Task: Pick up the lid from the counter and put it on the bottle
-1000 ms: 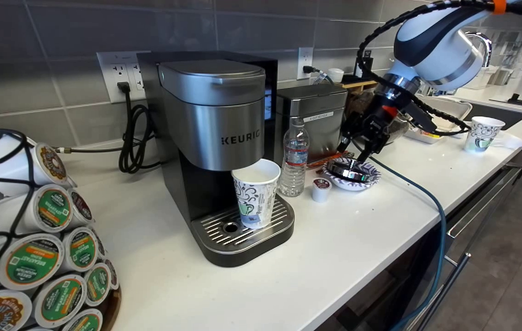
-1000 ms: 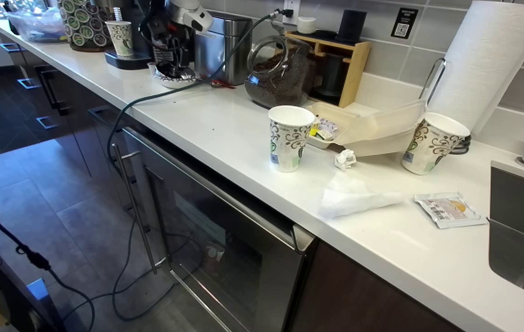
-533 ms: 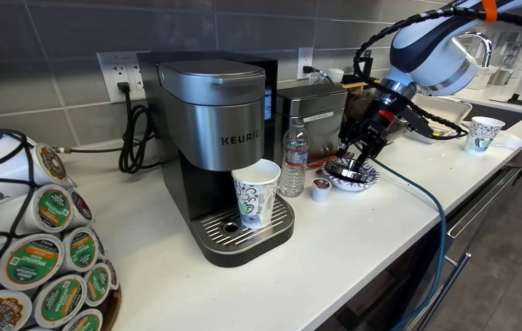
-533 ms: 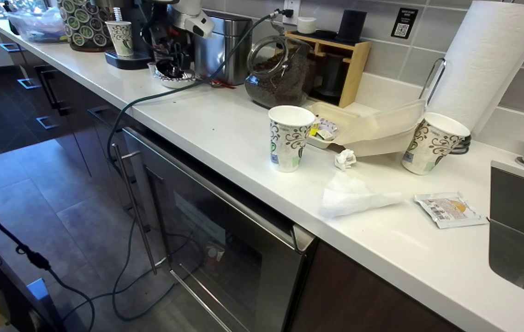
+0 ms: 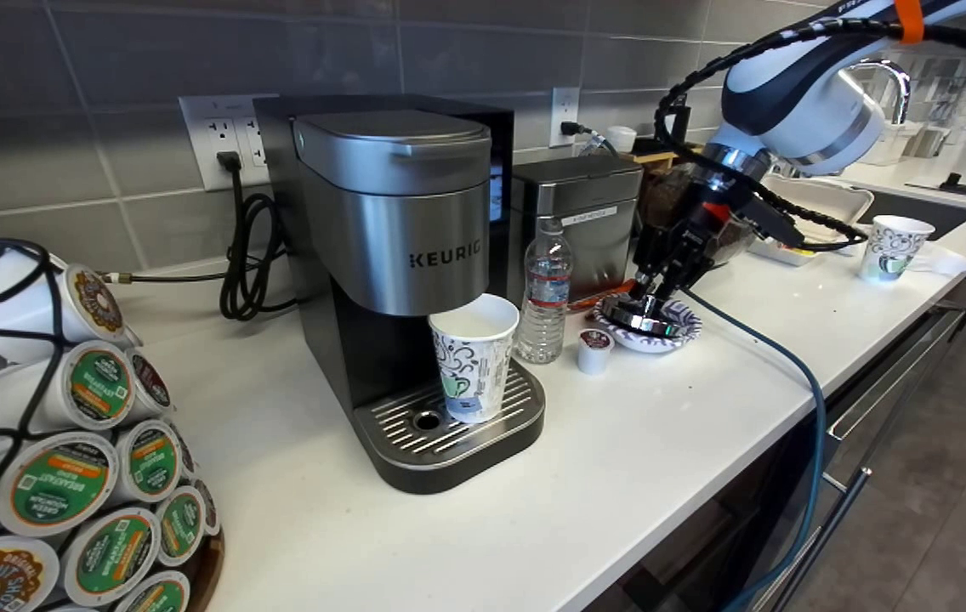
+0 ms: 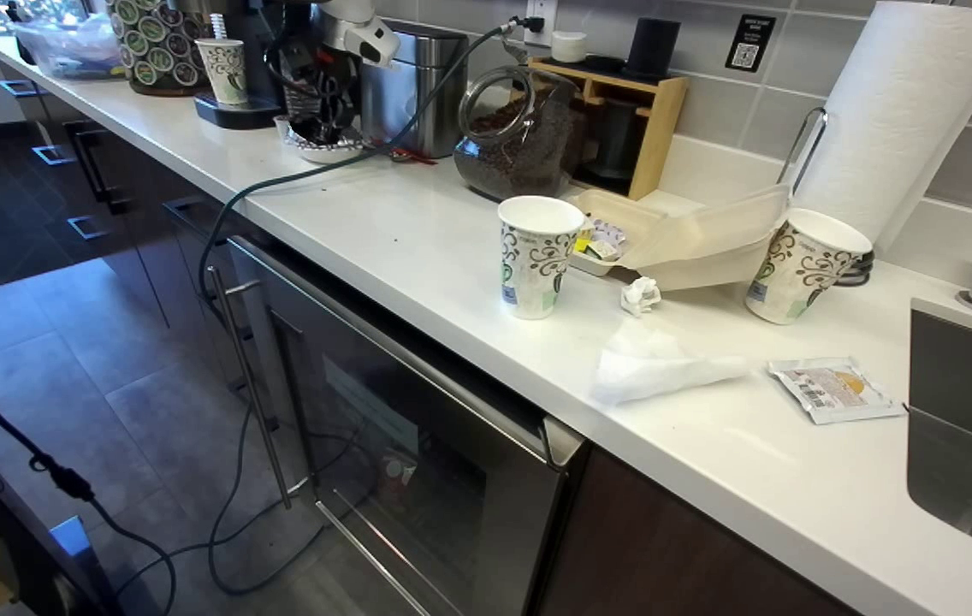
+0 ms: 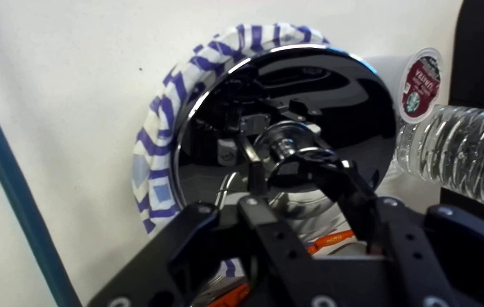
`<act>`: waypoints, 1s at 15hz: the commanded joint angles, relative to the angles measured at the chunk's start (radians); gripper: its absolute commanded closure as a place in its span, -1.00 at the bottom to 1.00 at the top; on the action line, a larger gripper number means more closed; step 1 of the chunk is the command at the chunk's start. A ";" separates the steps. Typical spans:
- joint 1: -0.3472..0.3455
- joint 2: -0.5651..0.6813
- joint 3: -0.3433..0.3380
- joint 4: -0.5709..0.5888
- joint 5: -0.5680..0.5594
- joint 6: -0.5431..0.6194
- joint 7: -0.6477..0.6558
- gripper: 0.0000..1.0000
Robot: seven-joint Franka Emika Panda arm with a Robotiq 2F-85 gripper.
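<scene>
Clamped on the lid (image 7: 331, 115), right of the bottle (image 5: 545, 293)

Grips from above with the gripper (image 5: 650, 295), tight on the knob (image 7: 295, 170) of the lid, with a finger (image 7: 257, 183) to each side. Has the lid directly beneath.

Lies, dark and mirror-bright, on a bowl (image 7: 157, 149) patterned in purple and white; sits off centre toward the bottle in the wrist view, leaving bare the part of the bowl farther from it. In an exterior view, rests near the bottle on the bowl, with a coffee pod (image 5: 594, 353) between.

As for the bottle, clear, ribbed and upright, stands apart from the gripper, just right of the coffee maker (image 5: 389, 212) and on the near side of a steel box (image 5: 606, 242). Farther left, bears a patterned paper cup (image 5: 474, 361) on the drip tray (image 5: 457, 463). To the right, drapes over the near edge of the surface as a blue-green cable (image 5: 789, 365).

In an exterior view, looks small and dark at the gripper, farther left than a glass jar (image 6: 507, 141); cannot tell the fingers apart there.
</scene>
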 commanded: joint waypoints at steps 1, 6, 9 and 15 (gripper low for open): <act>0.009 -0.029 -0.001 -0.030 -0.040 0.032 0.015 0.58; -0.022 -0.121 0.029 -0.081 0.001 -0.007 -0.031 0.58; -0.035 -0.186 0.024 -0.121 0.038 -0.003 -0.044 0.58; -0.093 -0.378 -0.032 -0.301 0.338 0.096 -0.097 0.58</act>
